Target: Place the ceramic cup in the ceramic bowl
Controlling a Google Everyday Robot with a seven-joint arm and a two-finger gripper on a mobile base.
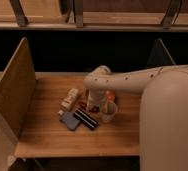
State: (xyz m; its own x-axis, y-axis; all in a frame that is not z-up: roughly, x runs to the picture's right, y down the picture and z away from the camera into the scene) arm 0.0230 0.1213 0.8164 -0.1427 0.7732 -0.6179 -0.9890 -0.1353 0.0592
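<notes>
The pale ceramic cup [108, 111] stands upright on the wooden table, just right of the arm's end. The orange-red ceramic bowl [110, 94] shows only as a small patch behind the cup, mostly hidden by the arm. My gripper [93, 104] points down at the table just left of the cup, between the cup and the other items. The cream arm reaches in from the right and covers much of the bowl.
A small dark red flat item [82, 104] lies left of the gripper. A black striped packet [86, 119], a blue-grey packet [70, 121] and a pale snack pack [70, 99] lie further left. A wooden side panel [14, 92] bounds the table's left.
</notes>
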